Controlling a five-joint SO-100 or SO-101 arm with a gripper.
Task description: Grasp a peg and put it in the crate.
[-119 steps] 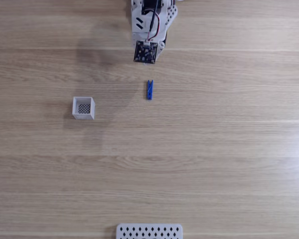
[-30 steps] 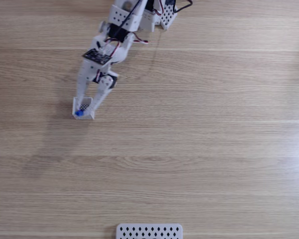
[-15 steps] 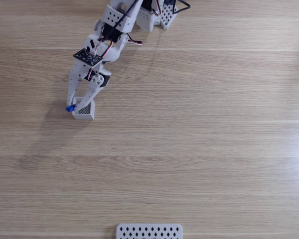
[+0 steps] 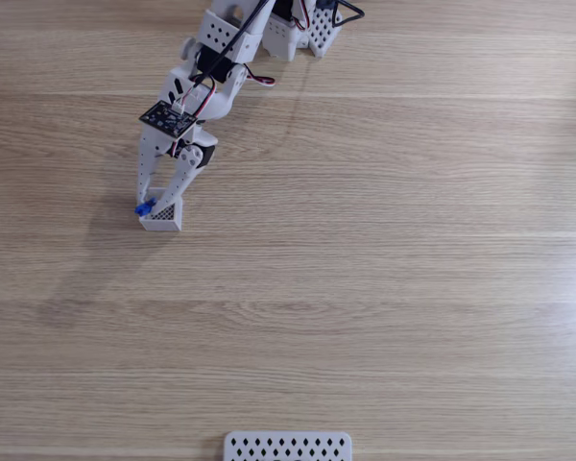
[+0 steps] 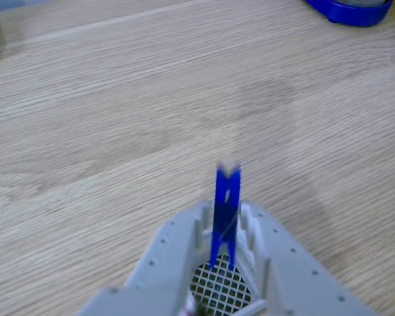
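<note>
The blue peg stands upright between my gripper's two grey fingers, its tip poking out past them. The gripper is opening a little. Under the fingers the dark mesh bottom of the white crate shows. In the fixed view the gripper hangs over the crate, which sits at the left of the wooden table. There the peg shows as a small blue spot by the crate's left wall. The fingers hide much of the crate.
The arm reaches down from its base at the top edge of the fixed view. A flat white perforated panel lies at the bottom edge. A blue rimmed object sits far off in the other view.
The peg, which lay on the table 4 s ago, is now in the gripper at the crate. In the last half second gripper and peg shifted slightly right, back toward the crate.
</note>
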